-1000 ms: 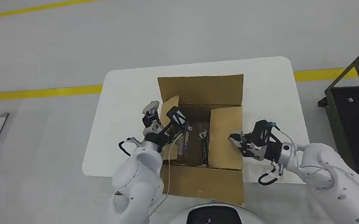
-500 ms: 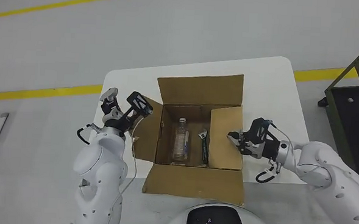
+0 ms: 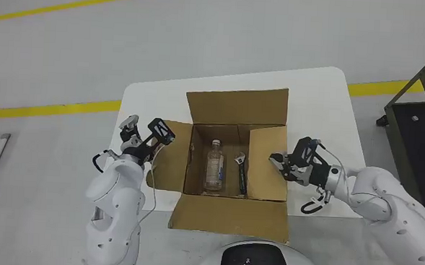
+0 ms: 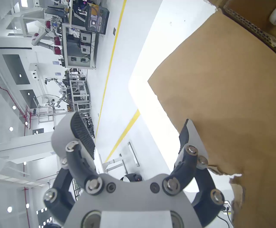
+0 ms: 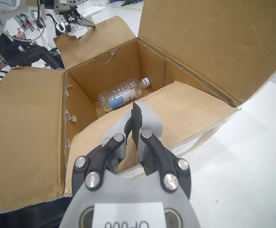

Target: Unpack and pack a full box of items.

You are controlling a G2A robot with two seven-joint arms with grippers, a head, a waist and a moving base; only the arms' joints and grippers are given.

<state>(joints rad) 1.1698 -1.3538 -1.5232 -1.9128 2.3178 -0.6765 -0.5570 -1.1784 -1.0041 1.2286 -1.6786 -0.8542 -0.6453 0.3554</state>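
An open cardboard box (image 3: 235,106) stands on the white table (image 3: 323,95). Inside lie a clear plastic bottle (image 3: 214,165) (image 5: 120,95) and a dark wrench (image 3: 240,174). My left gripper (image 3: 146,127) (image 4: 133,131) is open just outside the box, with one finger (image 4: 185,135) against the inner face of the left flap (image 3: 171,159) (image 4: 215,97), which is folded outward. My right gripper (image 3: 279,165) (image 5: 134,121) is shut over the middle of the right flap (image 3: 267,161) (image 5: 183,101), which lies partly over the box's opening.
The back flap stands up and the front flap (image 3: 230,216) hangs out toward me. A green metal rack (image 3: 416,107) stands off the table's right side. Bare tabletop lies left of the box and behind it.
My left gripper came out of the box and swung left, and the left flap folded outward with it. The right gripper stayed shut over the right flap.
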